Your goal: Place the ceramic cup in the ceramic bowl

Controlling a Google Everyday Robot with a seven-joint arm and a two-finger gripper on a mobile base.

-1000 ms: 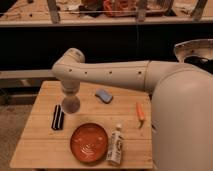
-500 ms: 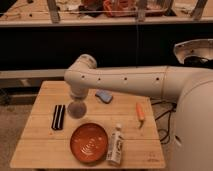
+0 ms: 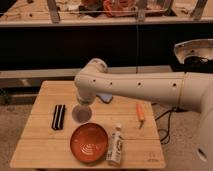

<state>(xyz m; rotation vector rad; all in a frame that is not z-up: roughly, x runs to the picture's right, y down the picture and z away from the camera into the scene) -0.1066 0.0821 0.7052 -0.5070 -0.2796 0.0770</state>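
The ceramic bowl is orange-brown with pale curved lines inside and sits at the front middle of the wooden table. The ceramic cup, small and pale grey, hangs at the end of my arm just behind and above the bowl's far left rim. My gripper is at the cup, below the white wrist, and carries it above the table top.
A black rectangular object lies left of the cup. A white bottle lies right of the bowl. An orange carrot-like item lies at the right. A blue object is behind the arm.
The arm has moved right and toward the front, carrying the cup from beside the black object to just behind the bowl.
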